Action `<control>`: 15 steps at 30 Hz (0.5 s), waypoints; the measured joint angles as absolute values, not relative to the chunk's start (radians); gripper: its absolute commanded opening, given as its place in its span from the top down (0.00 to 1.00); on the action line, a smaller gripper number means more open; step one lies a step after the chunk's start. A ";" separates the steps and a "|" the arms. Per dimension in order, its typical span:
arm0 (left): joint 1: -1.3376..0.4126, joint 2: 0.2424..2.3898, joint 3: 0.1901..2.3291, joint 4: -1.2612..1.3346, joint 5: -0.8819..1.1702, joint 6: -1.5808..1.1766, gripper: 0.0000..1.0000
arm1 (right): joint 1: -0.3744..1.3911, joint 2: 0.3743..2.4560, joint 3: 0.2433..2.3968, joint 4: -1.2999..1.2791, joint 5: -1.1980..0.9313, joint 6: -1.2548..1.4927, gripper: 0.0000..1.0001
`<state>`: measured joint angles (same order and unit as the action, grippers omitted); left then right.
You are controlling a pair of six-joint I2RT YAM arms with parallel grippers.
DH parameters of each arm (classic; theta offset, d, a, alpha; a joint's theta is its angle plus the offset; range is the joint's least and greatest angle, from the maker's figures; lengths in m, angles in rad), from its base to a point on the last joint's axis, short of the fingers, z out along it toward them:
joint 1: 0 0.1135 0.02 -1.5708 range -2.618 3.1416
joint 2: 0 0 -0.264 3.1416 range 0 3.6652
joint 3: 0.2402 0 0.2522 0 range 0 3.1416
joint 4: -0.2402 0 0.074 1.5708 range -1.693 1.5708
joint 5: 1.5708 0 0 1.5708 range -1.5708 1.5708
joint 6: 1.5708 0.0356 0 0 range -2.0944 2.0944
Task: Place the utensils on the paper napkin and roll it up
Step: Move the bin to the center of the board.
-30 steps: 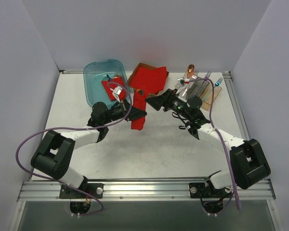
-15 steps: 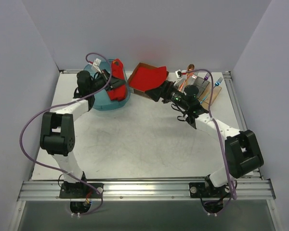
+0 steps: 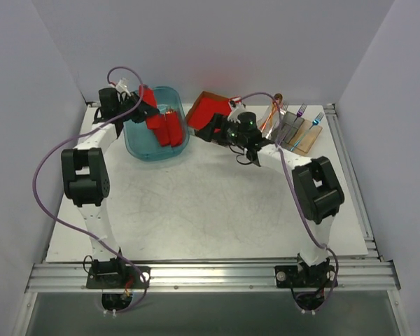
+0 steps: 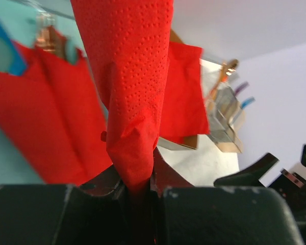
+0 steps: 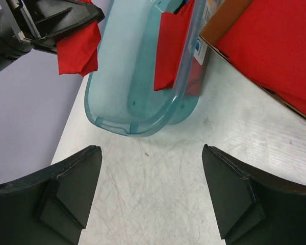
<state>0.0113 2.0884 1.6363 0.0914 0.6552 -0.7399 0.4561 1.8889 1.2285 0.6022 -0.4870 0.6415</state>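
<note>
My left gripper [image 3: 148,106] is shut on a rolled red napkin bundle [image 4: 137,102] and holds it over the blue tub's [image 3: 136,143] left rim; the right wrist view shows this bundle [image 5: 79,46] too. Two more red bundles [image 3: 169,127] lie in the tub. My right gripper [image 3: 210,131] is open and empty, well above the table in front of the cardboard box with the thick red stack [image 3: 208,110]. The orange spoon [image 3: 276,102], purple fork [image 3: 301,110] and blue fork [image 3: 316,119] stand in a rack at the back right. No single flat napkin sheet shows.
The utensil rack [image 3: 290,129] sits on a brown board near the right rail. The tub's near rim [image 5: 137,125] lies just beyond my right fingers [image 5: 66,189]. Grey walls close the back and both sides.
My left arm swung from mid-table to the back left, carrying the red bundle over the tub. My right gripper moved left, in front of the cardboard box.
</note>
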 measured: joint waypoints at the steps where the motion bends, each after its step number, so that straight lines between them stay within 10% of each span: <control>1: 0.023 2.101 1.644 0.079 0.647 -0.731 0.98 | 0.464 1.917 1.261 0.595 -0.483 0.641 0.20; 15: 0.065 2.194 1.683 -0.065 0.509 -0.631 0.98 | 0.583 2.191 1.586 0.451 -0.364 0.661 0.22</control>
<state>0.0650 2.1941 1.6833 -0.0647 0.5091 -0.6308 0.5827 2.1906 1.5864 0.4515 -0.3637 0.6613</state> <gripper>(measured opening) 0.185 0.788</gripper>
